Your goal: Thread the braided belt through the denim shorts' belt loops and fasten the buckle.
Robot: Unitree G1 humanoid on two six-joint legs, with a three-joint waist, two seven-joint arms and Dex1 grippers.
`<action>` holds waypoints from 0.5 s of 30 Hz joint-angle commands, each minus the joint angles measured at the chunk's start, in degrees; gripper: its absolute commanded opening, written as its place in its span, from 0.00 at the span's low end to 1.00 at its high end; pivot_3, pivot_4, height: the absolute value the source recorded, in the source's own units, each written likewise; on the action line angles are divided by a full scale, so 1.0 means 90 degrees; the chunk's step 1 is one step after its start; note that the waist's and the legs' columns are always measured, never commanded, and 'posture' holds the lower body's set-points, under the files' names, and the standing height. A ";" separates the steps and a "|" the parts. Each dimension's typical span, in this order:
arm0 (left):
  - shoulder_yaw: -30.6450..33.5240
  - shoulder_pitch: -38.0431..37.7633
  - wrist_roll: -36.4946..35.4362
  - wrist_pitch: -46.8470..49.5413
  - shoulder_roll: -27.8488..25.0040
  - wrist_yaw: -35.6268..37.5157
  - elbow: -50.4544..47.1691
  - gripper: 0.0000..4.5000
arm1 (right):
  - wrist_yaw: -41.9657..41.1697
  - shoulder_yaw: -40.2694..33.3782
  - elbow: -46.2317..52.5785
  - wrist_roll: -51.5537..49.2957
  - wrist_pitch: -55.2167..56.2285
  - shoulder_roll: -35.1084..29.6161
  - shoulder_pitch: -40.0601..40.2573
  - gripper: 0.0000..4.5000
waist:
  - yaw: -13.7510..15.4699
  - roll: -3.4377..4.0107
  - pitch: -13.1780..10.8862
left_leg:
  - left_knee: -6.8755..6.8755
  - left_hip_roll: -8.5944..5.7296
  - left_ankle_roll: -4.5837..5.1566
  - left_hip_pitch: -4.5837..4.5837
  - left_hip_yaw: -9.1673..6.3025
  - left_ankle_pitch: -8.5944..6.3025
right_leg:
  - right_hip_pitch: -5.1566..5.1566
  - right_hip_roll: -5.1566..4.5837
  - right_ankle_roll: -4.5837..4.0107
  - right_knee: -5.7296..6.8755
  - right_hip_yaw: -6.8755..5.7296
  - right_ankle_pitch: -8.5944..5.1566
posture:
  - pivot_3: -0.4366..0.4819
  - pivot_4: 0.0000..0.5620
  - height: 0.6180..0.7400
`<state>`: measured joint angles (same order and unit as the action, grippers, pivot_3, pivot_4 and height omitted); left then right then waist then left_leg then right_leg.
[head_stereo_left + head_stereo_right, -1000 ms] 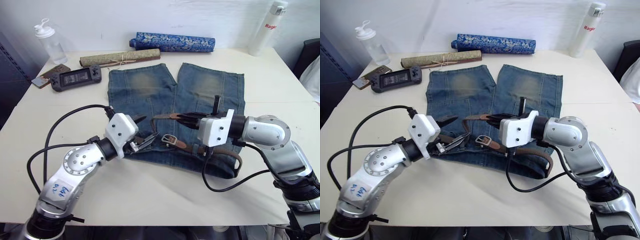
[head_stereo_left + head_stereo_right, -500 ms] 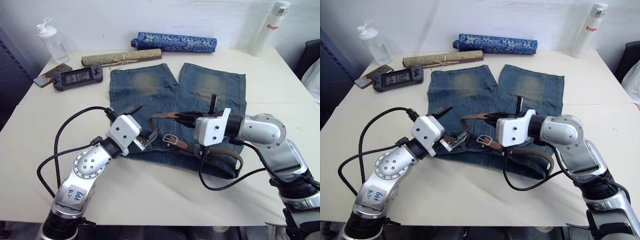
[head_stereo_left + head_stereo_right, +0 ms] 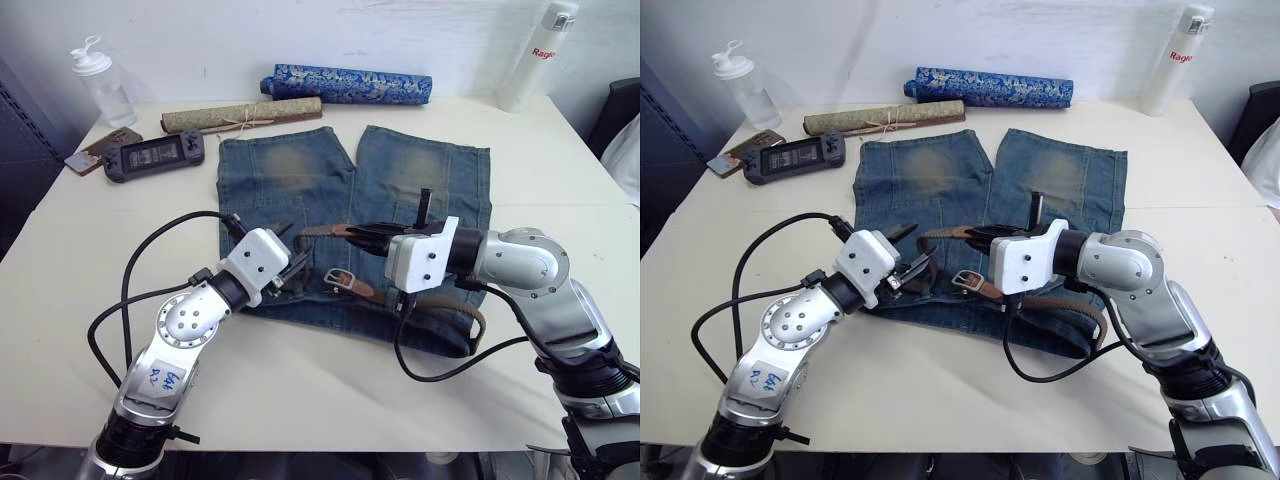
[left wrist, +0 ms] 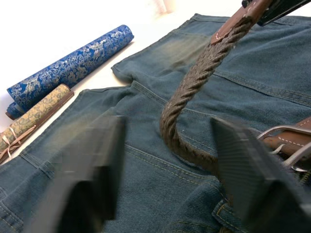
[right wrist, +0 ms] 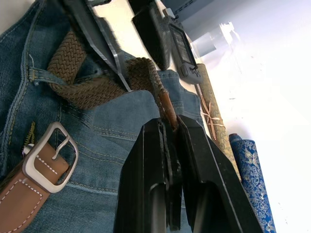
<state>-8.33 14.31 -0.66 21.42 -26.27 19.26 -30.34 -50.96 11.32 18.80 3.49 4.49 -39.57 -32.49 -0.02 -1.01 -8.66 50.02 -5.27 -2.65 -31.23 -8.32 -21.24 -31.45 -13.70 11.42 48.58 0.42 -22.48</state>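
Left eye view: left hand (image 3: 293, 270) spread at the shorts' (image 3: 300, 185) waistband on the counter (image 3: 300, 390); belt (image 4: 194, 77) arches limply across, soft and light; right hand (image 5: 167, 133) pinches its stiffer leather tip, the best hold.

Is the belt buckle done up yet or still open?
Open. The silver buckle lies on the denim shorts with nothing through its frame, while the right gripper holds the braided belt by its tan tip, apart from it.
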 commanded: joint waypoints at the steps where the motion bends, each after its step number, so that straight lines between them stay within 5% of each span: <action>1: -0.0024 0.0099 0.0129 0.0003 0.0059 0.0041 -0.0026 0.11 | 0.0011 -0.0032 0.0314 -0.0053 -0.0005 0.0052 -0.0043 0.00 | -0.0005 0.0000 0.0000 | 0.0000 0.0000 0.0000 0.0000 0.0001 0.0000 | 0.0000 0.0000 0.0000 0.0000 0.0000 0.0000 | 0.48 0.27 0.16; 2: -0.0019 0.0098 0.0126 0.0031 0.0093 0.0048 -0.0026 0.01 | 0.0009 -0.0032 0.0331 -0.0062 -0.0013 0.0054 -0.0037 0.00 | -0.0004 0.0000 0.0000 | 0.0000 0.0000 0.0000 0.0000 0.0001 0.0000 | 0.0000 0.0000 0.0000 0.0000 0.0000 0.0000 | 0.48 0.27 0.16; 14: -0.0029 0.0106 0.0079 -0.0213 0.0324 0.0256 0.0074 0.00 | 0.0027 -0.0078 0.0486 -0.0257 -0.0465 0.0149 0.0032 0.00 | -0.0002 0.0000 0.0000 | 0.0000 0.0000 0.0000 0.0000 -0.0001 0.0000 | 0.0000 0.0000 0.0001 0.0000 0.0000 0.0000 | 0.48 0.27 0.16; 15: -0.0019 0.0091 0.0077 -0.0196 0.0346 0.0258 0.0065 0.00 | 0.0078 -0.0123 0.0541 -0.0338 -0.0657 0.0217 0.0047 0.09 | -0.0002 0.0000 0.0000 | 0.0000 0.0000 0.0000 0.0000 -0.0001 0.0000 | 0.0000 0.0000 0.0001 0.0000 0.0000 0.0000 | 0.48 0.27 0.16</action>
<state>-8.11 14.73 0.30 21.25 -23.66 20.99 -28.34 -50.92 10.98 20.30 2.79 0.04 -38.77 -32.06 -0.04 -1.01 -8.66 50.03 -5.27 -2.65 -31.23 -8.34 -21.24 -31.45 -13.70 11.43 48.58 0.42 -22.47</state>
